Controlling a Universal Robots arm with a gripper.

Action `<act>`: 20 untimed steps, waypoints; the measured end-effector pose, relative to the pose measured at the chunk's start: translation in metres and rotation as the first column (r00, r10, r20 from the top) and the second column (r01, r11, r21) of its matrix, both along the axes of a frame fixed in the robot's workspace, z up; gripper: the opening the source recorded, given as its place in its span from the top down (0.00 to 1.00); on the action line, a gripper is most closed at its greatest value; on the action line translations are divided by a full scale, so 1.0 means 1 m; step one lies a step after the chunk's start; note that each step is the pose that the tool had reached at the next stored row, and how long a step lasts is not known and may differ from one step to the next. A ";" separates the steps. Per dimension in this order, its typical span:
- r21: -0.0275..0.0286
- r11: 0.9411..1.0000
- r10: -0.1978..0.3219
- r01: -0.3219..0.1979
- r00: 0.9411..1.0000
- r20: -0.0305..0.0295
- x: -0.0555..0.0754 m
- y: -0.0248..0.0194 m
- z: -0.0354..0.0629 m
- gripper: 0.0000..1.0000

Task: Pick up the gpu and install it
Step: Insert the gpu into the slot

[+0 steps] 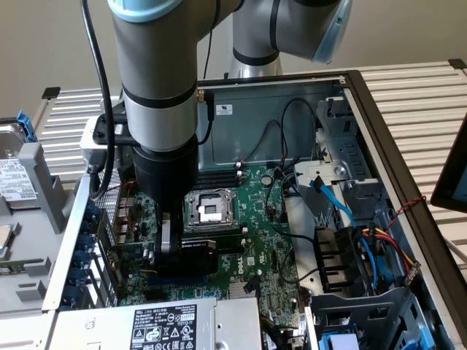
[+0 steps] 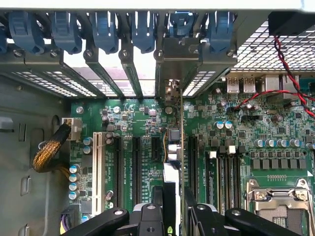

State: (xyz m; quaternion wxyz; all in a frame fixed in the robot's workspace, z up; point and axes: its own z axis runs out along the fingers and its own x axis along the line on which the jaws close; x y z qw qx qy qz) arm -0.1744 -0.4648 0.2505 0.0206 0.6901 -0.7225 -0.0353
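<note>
An open computer case [image 1: 379, 138] holds a large green motherboard [image 1: 255, 219], with blue cables [image 1: 336, 200] on the exterior view's right and blue slot clips [image 2: 106, 29] along the rear wall. The gripper [image 2: 174, 211] clamps the gpu [image 2: 173, 147] edge-on, standing upright over the expansion slots [image 2: 135, 169].

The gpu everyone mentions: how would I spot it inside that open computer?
Find the big green motherboard in the open case, then the gripper reaching down onto it. The gpu stands on edge between its fingers, upright where its neighbours are bare black slots.
</note>
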 end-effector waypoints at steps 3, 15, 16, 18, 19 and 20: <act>0.000 1.000 0.000 0.000 1.000 0.000 0.000 -0.0001 0.0000 0.73; -0.001 1.000 0.000 0.000 1.000 0.000 0.000 -0.0004 -0.0003 0.73; -0.001 1.000 0.000 0.000 1.000 0.000 0.000 -0.0004 -0.0003 0.73; -0.001 1.000 0.000 0.000 1.000 0.000 0.000 -0.0004 -0.0003 0.73; -0.001 1.000 0.000 0.000 1.000 0.000 0.000 -0.0004 -0.0003 0.73; -0.001 1.000 0.000 0.000 1.000 0.000 0.000 -0.0003 -0.0006 0.73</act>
